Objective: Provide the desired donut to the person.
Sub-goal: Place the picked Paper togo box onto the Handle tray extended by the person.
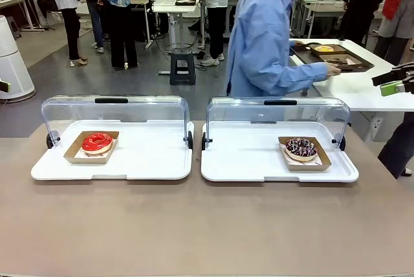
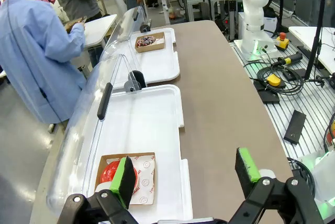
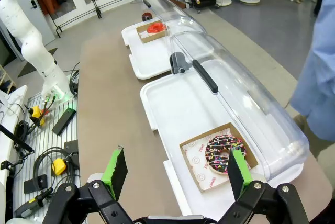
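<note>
A red-glazed donut (image 1: 97, 142) lies in a cardboard tray on the left white tray (image 1: 155, 160). A chocolate donut with sprinkles (image 1: 301, 147) lies in its own cardboard tray on the right white tray (image 1: 246, 160). Both clear lids are swung up at the far side. The person (image 1: 265, 37) in a light blue shirt stands beyond the right tray, turned toward a side table. In the left wrist view my left gripper (image 2: 186, 174) hangs open out past the left end of the left tray. In the right wrist view my right gripper (image 3: 177, 171) is open out past the right end of its tray.
A white side table (image 1: 362, 89) with brown trays stands at the far right, where the person's hand (image 1: 333, 68) reaches. The brown tabletop (image 1: 207, 225) lies bare in front of the trays. Bystanders and a black step stool (image 1: 182, 66) are farther back.
</note>
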You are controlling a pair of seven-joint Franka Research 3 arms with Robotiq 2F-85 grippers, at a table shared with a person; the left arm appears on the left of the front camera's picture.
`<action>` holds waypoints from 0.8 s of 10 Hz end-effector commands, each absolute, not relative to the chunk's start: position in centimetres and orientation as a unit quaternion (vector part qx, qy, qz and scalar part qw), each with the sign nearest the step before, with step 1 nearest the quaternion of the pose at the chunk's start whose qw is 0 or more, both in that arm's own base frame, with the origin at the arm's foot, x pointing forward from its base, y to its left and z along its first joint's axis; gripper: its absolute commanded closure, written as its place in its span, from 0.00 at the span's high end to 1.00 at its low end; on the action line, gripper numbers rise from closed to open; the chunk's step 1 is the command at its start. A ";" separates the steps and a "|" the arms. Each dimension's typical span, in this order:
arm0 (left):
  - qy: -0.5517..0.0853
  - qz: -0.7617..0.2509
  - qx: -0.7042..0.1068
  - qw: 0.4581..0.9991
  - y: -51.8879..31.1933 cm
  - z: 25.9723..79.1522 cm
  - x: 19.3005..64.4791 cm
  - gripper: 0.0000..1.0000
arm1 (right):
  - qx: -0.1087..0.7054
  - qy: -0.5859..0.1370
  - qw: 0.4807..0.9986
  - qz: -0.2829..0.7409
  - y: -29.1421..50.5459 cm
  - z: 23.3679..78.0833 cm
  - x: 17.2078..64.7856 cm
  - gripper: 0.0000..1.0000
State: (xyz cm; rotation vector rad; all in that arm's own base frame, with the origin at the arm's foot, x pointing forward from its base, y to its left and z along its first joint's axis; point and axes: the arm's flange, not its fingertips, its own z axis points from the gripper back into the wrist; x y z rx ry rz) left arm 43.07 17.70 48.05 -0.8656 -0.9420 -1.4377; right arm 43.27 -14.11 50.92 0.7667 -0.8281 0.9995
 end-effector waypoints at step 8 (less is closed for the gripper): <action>-0.402 -0.613 -0.370 0.570 17.8 48.3 42.9 1.00 | 0.350 -0.371 0.730 0.454 -13.9 50.7 43.0 1.00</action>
